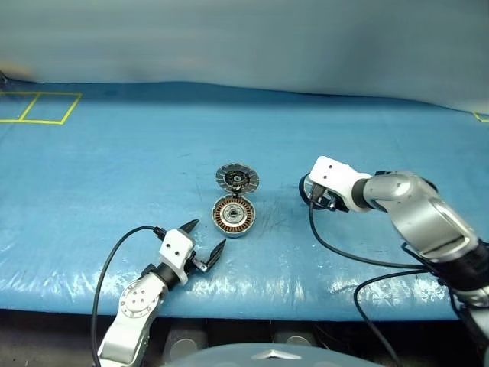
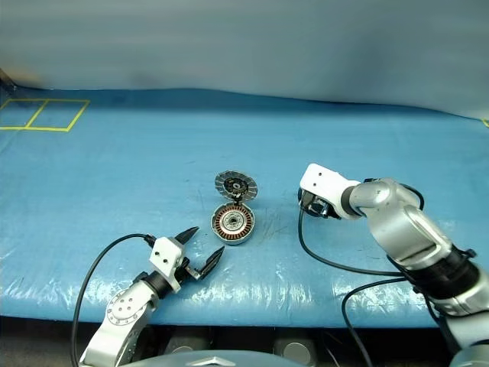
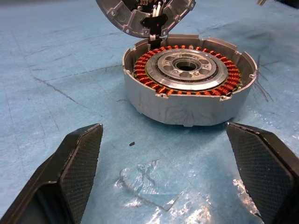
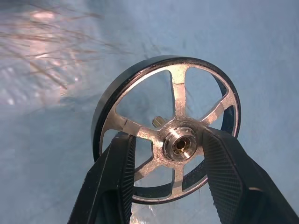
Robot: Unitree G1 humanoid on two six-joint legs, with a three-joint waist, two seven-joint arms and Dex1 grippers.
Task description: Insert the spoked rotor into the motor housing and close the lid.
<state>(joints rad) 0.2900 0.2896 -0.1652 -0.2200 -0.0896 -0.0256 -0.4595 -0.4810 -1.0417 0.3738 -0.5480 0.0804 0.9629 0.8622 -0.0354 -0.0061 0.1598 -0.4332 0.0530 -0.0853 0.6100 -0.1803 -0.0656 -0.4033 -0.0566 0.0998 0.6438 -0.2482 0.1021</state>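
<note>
- Head views: motor housing (image 1: 233, 216) at centre of the blue worktop (image 1: 114, 168), lid (image 1: 237, 178) raised on its far side; left hand (image 1: 205, 241) near, gaping, empty.
- Left wrist view: copper coils exposed.
- Right wrist view: right hand (image 4: 166, 154) grips spoked rotor (image 4: 168, 128) at the hub.

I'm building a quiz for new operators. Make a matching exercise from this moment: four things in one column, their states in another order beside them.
Things:
1. black-rimmed spoked rotor with silver hub
2. round silver-grey motor housing with copper coils
3. ribbed silver-grey lid
4. left end effector

States:
A. open, holding nothing, near the housing
B. hinged open, standing up behind the housing
C. gripped at the hub by the right end effector
D. resting on the blue table cover, coils exposed

Pairs: 1-C, 2-D, 3-B, 4-A
</note>
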